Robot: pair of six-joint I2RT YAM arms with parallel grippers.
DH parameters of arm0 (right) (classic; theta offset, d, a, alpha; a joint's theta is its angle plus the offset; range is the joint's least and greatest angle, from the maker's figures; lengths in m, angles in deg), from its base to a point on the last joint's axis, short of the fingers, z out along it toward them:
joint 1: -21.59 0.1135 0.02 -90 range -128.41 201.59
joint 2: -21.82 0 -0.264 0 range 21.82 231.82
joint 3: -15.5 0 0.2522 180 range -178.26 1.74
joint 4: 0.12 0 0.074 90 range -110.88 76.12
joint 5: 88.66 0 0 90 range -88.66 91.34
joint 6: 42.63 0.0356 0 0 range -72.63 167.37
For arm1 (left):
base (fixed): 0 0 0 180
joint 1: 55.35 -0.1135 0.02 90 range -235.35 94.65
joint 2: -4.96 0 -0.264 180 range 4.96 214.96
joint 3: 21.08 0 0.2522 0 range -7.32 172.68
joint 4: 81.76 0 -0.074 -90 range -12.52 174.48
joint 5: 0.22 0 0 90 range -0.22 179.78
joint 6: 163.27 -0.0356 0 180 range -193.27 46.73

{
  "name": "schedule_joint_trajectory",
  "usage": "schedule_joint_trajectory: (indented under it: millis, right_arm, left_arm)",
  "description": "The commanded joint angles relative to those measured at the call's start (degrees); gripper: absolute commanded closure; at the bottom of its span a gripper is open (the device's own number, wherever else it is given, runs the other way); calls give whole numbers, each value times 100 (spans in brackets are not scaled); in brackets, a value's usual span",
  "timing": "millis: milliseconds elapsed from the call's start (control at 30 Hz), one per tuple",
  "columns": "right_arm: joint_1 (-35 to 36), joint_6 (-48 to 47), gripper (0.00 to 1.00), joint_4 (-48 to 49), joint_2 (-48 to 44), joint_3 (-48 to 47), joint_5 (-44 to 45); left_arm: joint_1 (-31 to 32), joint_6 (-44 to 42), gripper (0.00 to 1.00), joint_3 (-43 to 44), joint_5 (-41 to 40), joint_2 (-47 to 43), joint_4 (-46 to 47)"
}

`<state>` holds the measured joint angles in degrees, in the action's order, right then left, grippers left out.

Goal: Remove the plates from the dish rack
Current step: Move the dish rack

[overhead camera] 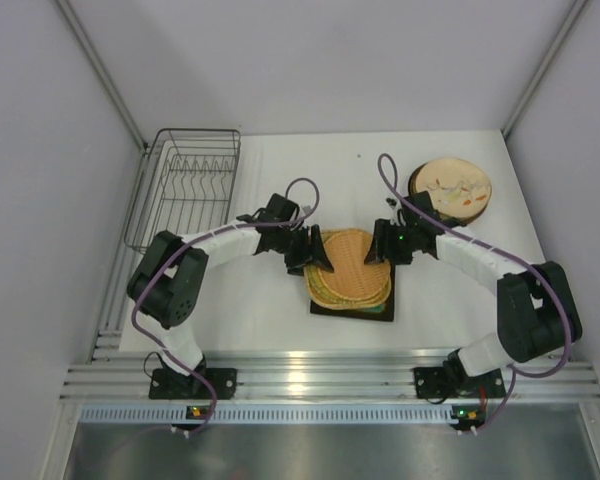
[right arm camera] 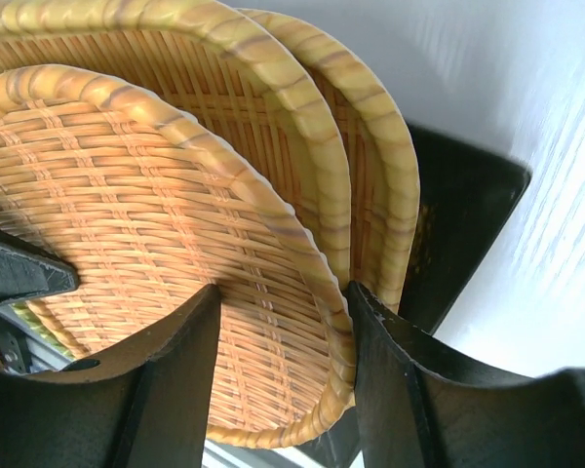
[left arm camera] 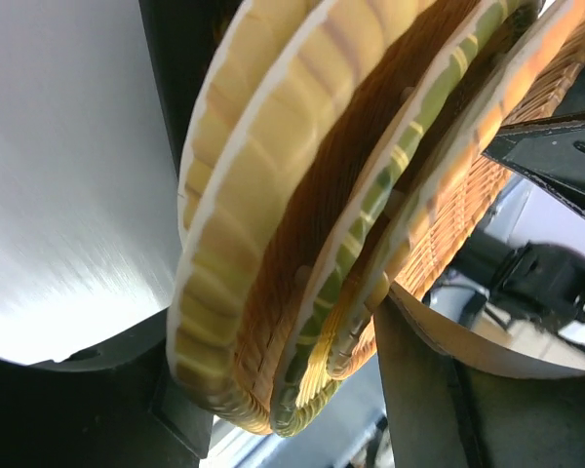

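The dark wire dish rack point(overhead camera: 185, 185) stands at the back left with no plates in it. A stack of tan woven plates point(overhead camera: 350, 262) lies on a dark square plate point(overhead camera: 352, 312) in the middle of the table. My left gripper point(overhead camera: 315, 255) is at the stack's left edge. In the left wrist view its jaws point(left arm camera: 288, 370) close over the edges of three woven plates point(left arm camera: 302, 195). My right gripper point(overhead camera: 378, 250) is at the right edge. In the right wrist view it point(right arm camera: 283, 322) pinches the rim of the top woven plate point(right arm camera: 127, 205), above two more woven plates point(right arm camera: 370, 175).
A second pile of plates point(overhead camera: 452, 187), tan wooden with a cream patterned one on top, sits at the back right. White walls close in both sides of the table. The metal rail point(overhead camera: 320, 380) with the arm bases runs along the near edge.
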<state>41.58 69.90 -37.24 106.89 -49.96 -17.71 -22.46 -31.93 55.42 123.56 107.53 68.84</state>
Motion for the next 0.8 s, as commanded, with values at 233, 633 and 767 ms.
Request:
schedule_joint_trajectory:
  millis: [233, 633, 767]
  right_arm:
    - [699, 314, 67, 156, -492, 38, -565]
    - [699, 279, 53, -416, -606, -305, 683]
    - [699, 270, 51, -468, -685, -226, 744]
  left_arm:
    - [667, -196, 100, 220, 569, 220, 509]
    - [632, -1023, 38, 1547, -1330, 536, -950]
    - [632, -1093, 21, 1627, -1313, 589, -1090]
